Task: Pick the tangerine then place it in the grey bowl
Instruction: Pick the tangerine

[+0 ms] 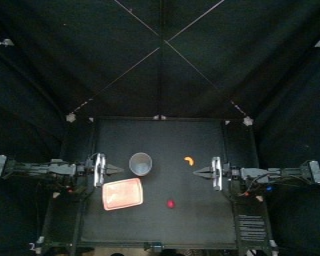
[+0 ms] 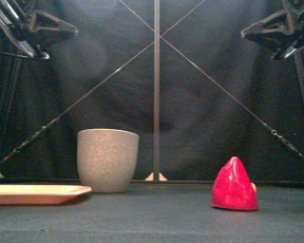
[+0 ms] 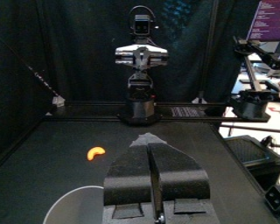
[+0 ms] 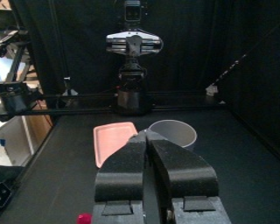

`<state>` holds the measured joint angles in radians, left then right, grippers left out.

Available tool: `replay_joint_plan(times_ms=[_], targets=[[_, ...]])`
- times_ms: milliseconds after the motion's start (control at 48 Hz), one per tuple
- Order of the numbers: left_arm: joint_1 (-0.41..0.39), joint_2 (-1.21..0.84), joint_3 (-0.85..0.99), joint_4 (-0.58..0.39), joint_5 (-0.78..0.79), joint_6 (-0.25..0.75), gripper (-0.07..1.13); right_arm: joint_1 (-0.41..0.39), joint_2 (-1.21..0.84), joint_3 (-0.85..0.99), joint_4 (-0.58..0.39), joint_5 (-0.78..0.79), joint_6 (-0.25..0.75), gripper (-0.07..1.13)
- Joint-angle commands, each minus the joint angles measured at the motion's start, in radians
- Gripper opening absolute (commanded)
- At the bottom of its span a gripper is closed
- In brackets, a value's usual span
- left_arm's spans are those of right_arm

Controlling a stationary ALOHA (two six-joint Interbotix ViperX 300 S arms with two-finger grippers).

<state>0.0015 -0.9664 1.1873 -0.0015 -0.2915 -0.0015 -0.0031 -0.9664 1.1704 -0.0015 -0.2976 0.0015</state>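
Orange tangerine [image 1: 188, 158] lies on bare table between the grey bowl [image 1: 140, 163] and the right gripper [image 1: 203, 172], touching neither, and the front view shows only a sliver of it behind the red toy; the red toy [image 2: 235, 185] is cut off at the right wrist view's edge. That gripper and the left gripper [image 1: 96, 170] hang near the table's sides, jaws pressed together on nothing, with open table around the tangerine.
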Motion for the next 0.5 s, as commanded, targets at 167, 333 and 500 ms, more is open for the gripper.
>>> replay_joint_plan(times_ms=[167,333,500], targets=[[0.006,0.006,-0.067,-0.015,0.152,0.002,0.08,-0.052,0.049,-0.060,0.121,0.103,0.041,0.05],[0.026,-0.005,-0.087,-0.012,0.196,0.005,0.08,-0.172,0.072,-0.130,0.178,0.318,0.043,0.05],[0.060,-0.018,-0.086,-0.015,0.198,0.005,0.08,-0.347,0.110,-0.193,0.196,0.561,0.043,0.12]])
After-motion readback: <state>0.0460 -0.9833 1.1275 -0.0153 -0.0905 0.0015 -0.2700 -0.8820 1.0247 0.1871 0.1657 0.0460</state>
